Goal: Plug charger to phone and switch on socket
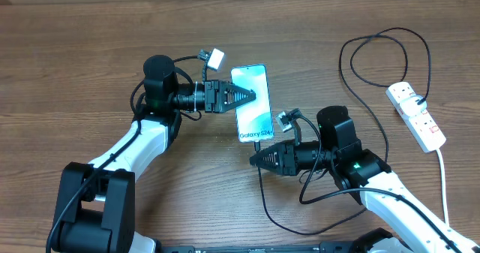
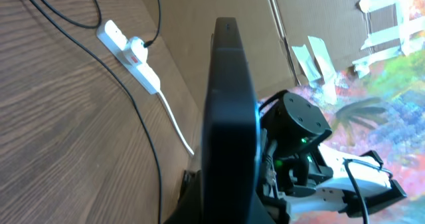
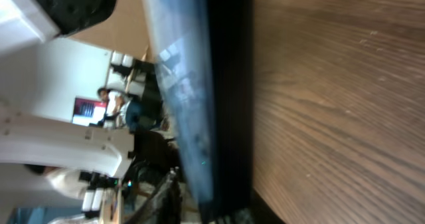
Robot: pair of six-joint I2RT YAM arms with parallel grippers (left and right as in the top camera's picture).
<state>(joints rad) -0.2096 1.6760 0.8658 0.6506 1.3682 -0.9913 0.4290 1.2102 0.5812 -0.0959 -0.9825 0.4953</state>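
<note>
Light-blue screen upward, the phone is held slanted in the air above the middle of the wooden table and serves as the reference point.

The left gripper reaches in from the phone's left. Its fingers overlap the phone's left edge and are closed on it. The left wrist view shows the phone edge-on, directly ahead.

The right gripper sits just below the phone's bottom edge, with its fingers drawn to a narrow point. The charger crosses that point and runs up to the phone's bottom edge. Whether the fingers actually clamp the cable cannot be told.

The socket lies well to the phone's right, with a plug in it. Its switch positions are too small to read.

Step in hand, as judged: mating the connector to the phone. Full seating cannot be confirmed.

Next move:
- Keep the phone steady with the left gripper.
- Press the connector straight along the phone's long axis.
- Release, then send the right arm to the socket switch.
</note>
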